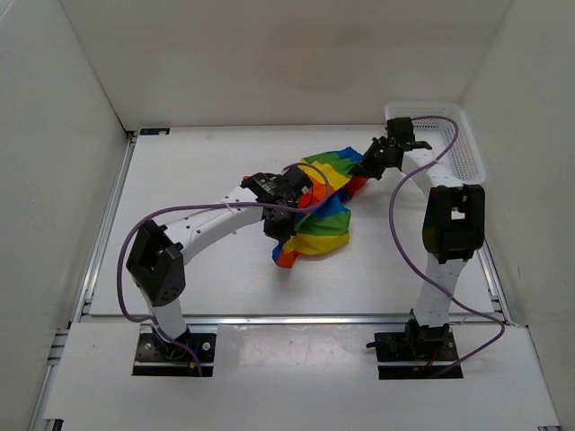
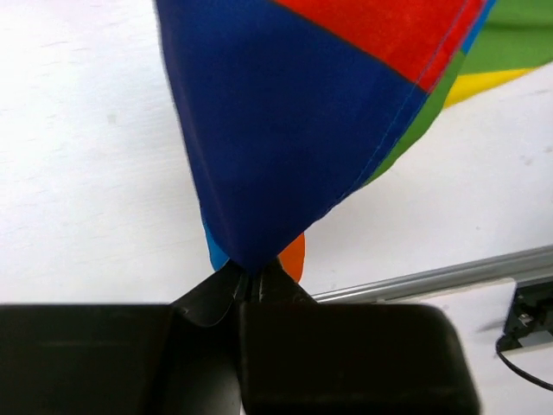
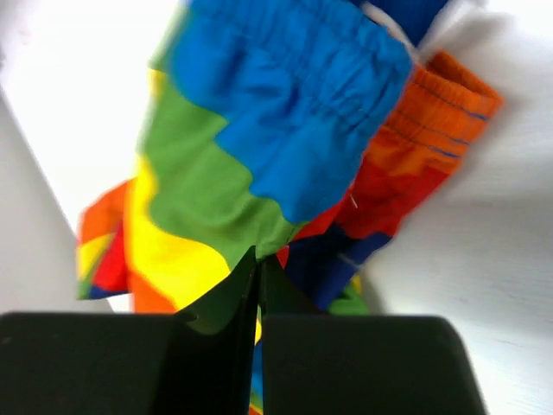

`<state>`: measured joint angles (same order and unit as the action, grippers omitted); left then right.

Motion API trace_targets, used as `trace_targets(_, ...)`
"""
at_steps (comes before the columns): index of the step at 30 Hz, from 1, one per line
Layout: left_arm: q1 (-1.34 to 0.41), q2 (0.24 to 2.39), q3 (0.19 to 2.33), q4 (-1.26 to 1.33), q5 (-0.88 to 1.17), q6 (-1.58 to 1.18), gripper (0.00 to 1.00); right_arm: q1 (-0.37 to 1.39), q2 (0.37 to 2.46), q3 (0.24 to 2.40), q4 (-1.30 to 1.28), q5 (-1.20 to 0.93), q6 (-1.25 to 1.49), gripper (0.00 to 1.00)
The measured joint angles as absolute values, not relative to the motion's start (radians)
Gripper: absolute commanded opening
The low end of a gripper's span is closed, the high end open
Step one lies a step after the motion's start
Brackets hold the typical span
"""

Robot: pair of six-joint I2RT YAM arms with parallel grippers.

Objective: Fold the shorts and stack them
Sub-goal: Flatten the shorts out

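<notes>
Rainbow-striped shorts (image 1: 319, 202) hang bunched above the worktop (image 1: 207, 171); left fingers (image 2: 218, 294) and right fingers (image 3: 229, 292) are each clamped tight on cloth.

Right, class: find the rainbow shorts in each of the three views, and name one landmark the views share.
Top external: the shorts hang bunched just right of the picture's centre.
Left wrist: their dark blue and red panels fill the top centre.
Right wrist: they fill the middle, blue waistband uppermost.
Shared landmark: the white table beneath them.
</notes>
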<state>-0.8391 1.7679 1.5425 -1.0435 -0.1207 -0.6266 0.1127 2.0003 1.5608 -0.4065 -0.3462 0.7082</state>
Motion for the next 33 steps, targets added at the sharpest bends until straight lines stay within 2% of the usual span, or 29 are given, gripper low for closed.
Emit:
trace_targets(3, -0.793, 1.756, 1.567, -1.081, -0.147, -0.604, 0.11, 0.128, 2.006, 1.666, -0.453, -0.347, 0.708, 0.0)
trace_targets(6, -0.669, 1.76, 1.68, -1.122, -0.173, -0.554, 0.11, 0.136, 2.024, 1.861, -0.509, -0.358, 0.708, 0.0)
trace_targets(11, -0.4, 1.88, 2.221, -1.179, -0.203, -0.46, 0.11, 0.16, 2.045, 2.243, -0.53, -0.422, 0.726, 0.0)
trace_targets(13, -0.335, 1.923, 2.442, -1.175, -0.196, -0.437, 0.11, 0.181, 2.029, 2.342, -0.519, -0.443, 0.731, 0.0)
trace_targets(14, -0.318, 1.913, 2.484, -1.167, -0.186, -0.431, 0.11, 0.194, 2.008, 2.369, -0.516, -0.45, 0.731, 0.0)
trace_targets(18, -0.302, 1.726, 2.356, -1.122, -0.126, -0.426, 0.11, 0.221, 1.867, 2.348, -0.51, -0.468, 0.706, 0.0)
trace_targets(21, -0.331, 1.537, 2.132, -1.06, -0.097, -0.435, 0.11, 0.235, 1.681, 2.144, -0.48, -0.466, 0.661, 0.0)
trace_targets(23, -0.35, 1.398, 1.94, -1.022, -0.088, -0.451, 0.11, 0.265, 1.518, 1.919, -0.462, -0.438, 0.612, 0.0)
trace_targets(24, -0.354, 1.33, 1.839, -1.018, -0.082, -0.462, 0.14, 0.284, 1.444, 1.805, -0.451, -0.421, 0.593, 0.0)
trace_targets(25, -0.357, 1.271, 1.752, -1.016, -0.077, -0.472, 0.44, 0.312, 1.356, 1.656, -0.434, -0.397, 0.572, 0.01)
trace_targets(26, -0.358, 1.208, 1.64, -1.002, -0.071, -0.482, 0.73, 0.343, 1.271, 1.512, -0.437, -0.361, 0.555, 0.08)
trace_targets(27, -0.356, 1.148, 1.531, -0.995, -0.07, -0.494, 0.96, 0.366, 1.2, 1.393, -0.445, -0.318, 0.545, 0.21)
trace_targets(28, -0.352, 1.095, 1.424, -1.002, -0.067, -0.513, 1.0, 0.385, 1.123, 1.244, -0.447, -0.267, 0.536, 0.48)
trace_targets(30, -0.343, 1.036, 1.254, -1.014, -0.05, -0.545, 1.0, 0.399, 1.008, 1.017, -0.498, -0.183, 0.547, 0.71)
trace_targets(32, -0.342, 1.03, 1.136, -1.03, -0.024, -0.572, 1.0, 0.404, 0.931, 0.844, -0.583, -0.103, 0.56, 0.83)
trace_targets(33, -0.342, 1.047, 1.092, -1.033, -0.014, -0.588, 0.93, 0.405, 0.899, 0.784, -0.628, -0.065, 0.574, 0.83)
